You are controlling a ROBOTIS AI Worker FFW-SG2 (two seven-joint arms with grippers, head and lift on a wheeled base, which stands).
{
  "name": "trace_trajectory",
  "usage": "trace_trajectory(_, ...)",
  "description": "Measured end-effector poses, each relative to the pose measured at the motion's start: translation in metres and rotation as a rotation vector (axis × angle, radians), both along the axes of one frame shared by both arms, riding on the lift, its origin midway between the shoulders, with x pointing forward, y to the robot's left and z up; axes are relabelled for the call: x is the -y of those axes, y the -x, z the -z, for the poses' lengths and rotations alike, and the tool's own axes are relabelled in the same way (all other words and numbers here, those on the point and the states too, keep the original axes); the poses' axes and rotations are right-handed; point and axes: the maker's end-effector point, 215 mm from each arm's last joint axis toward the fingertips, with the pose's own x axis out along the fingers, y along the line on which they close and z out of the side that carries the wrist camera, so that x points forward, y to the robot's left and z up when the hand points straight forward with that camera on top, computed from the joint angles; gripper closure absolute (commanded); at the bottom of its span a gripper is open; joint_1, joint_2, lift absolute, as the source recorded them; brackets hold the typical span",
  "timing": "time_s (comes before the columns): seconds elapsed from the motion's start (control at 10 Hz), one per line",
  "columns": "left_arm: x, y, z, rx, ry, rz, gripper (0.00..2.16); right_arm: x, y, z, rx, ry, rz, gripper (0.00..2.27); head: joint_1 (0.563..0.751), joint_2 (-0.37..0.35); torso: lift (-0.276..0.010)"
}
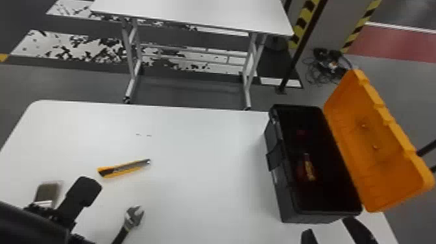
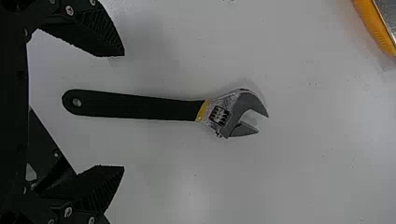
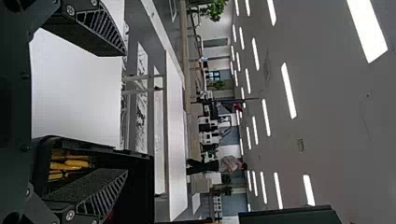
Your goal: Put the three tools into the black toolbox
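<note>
- The head view shows, far left on the white bench (image 1: 194,181), a blurred grey-brown piece, perhaps a brush (image 1: 47,193), partly behind the left arm.
- Just right of it is the left gripper (image 1: 81,192); the left wrist view shows its fingers spread wide, holding nothing.
- Next, the wrench (image 1: 132,218) lies on the bench. The head view cuts off its handle; the left wrist view shows it whole: black grip with an end hole, yellow band, grey metal head with an open mouth. The handle lines up with the gap between the fingers, touching neither.
- Farther forward, the cutter (image 1: 125,168), yellow and black, lies flat and slightly slanted.
- At the right stands the black toolbox (image 1: 282,194), open; the right wrist view shows yellow-handled items (image 3: 70,164) inside.
- The right gripper (image 1: 329,224), wide apart and empty, is near the toolbox's near end.
- The orange lid (image 1: 373,146) leans open along the toolbox's right side.
</note>
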Motion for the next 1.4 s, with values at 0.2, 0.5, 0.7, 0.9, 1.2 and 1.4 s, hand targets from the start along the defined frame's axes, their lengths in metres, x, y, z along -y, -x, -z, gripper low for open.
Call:
trace_trajectory(0.2, 0.002, -0.001, 0.001, -0.004, 0.002, 0.000, 0.13, 0.003, -0.001, 0.004, -0.004, -0.006, 0.005, 0.11, 0.695, -0.160, -0.051)
trace_trajectory(0.5, 0.009, -0.017, 0.002, 0.008, -0.015, 0.031, 0.13, 0.012, -0.006, 0.006, 0.001, -0.022, 0.021, 0.11, 0.695, -0.186, -0.051)
trace_trajectory(0.7, 0.012, -0.033, -0.001, 0.048, -0.064, 0.074, 0.14, 0.018, -0.009, 0.012, -0.001, -0.034, 0.032, 0.11, 0.695, -0.204, -0.051)
trace_trajectory(0.9, 0.012, -0.043, -0.003, 0.086, -0.126, 0.114, 0.14, 0.021, -0.015, 0.016, 0.000, -0.040, 0.039, 0.11, 0.695, -0.205, -0.051)
trace_trajectory(1.2, 0.011, -0.045, 0.004, 0.063, -0.126, 0.112, 0.14, 0.023, -0.020, 0.015, 0.006, -0.044, 0.040, 0.11, 0.695, -0.202, -0.051)
trace_trajectory(1.4, 0.020, -0.040, 0.009, 0.041, -0.112, 0.115, 0.13, 0.025, -0.021, 0.015, 0.009, -0.048, 0.043, 0.11, 0.695, -0.231, -0.051)
